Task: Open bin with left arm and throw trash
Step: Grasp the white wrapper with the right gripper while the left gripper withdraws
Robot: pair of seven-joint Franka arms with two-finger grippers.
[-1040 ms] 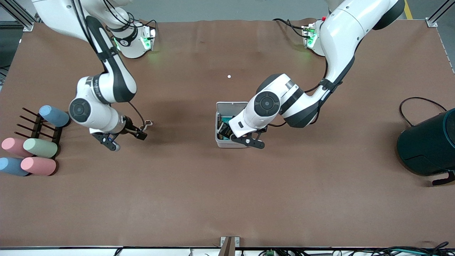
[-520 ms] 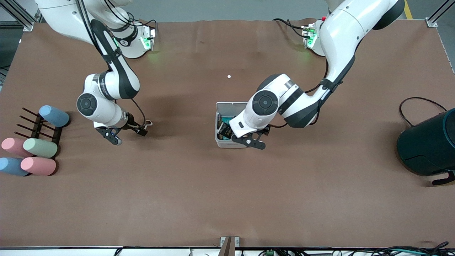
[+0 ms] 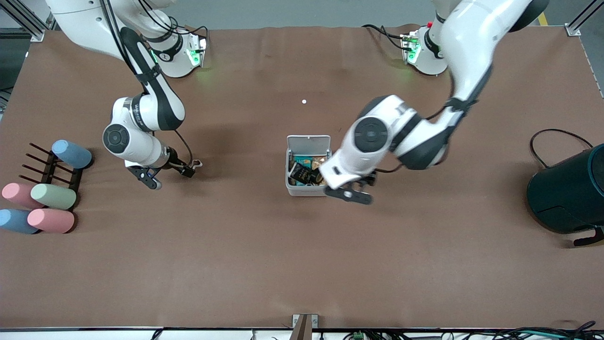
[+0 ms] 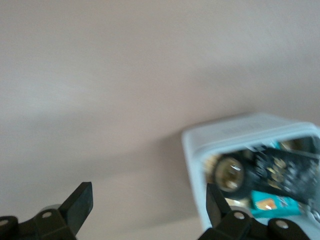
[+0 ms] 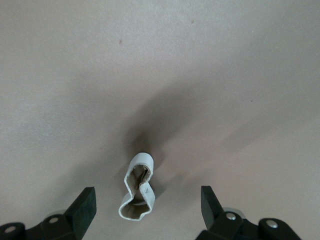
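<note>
The white bin (image 3: 305, 191) stands mid-table with its lid (image 3: 309, 141) swung up and open. Inside lie the dark wrapper (image 3: 302, 174) and other bits. In the left wrist view the bin's rim (image 4: 192, 150) shows, with the wrapper (image 4: 285, 170) and the tape roll (image 4: 227, 172) inside. My left gripper (image 3: 349, 194) is open and empty, over the table beside the bin's corner toward the left arm's end (image 4: 149, 202). My right gripper (image 3: 169, 177) is open, low over the pale rubber-band loop (image 3: 196, 164), which lies on the table between its fingers (image 5: 137, 192).
Pastel cups (image 3: 52, 196) and a black rack (image 3: 49, 170) lie at the right arm's end. A large dark teal container (image 3: 566, 189) with a black cable (image 3: 552, 134) stands at the left arm's end. A tiny white dot (image 3: 304, 101) lies farther from the camera than the bin.
My left gripper has moved off the bin's edge toward the left arm's end, uncovering the bin's inside. My right arm pulled in slightly over the rubber-band loop.
</note>
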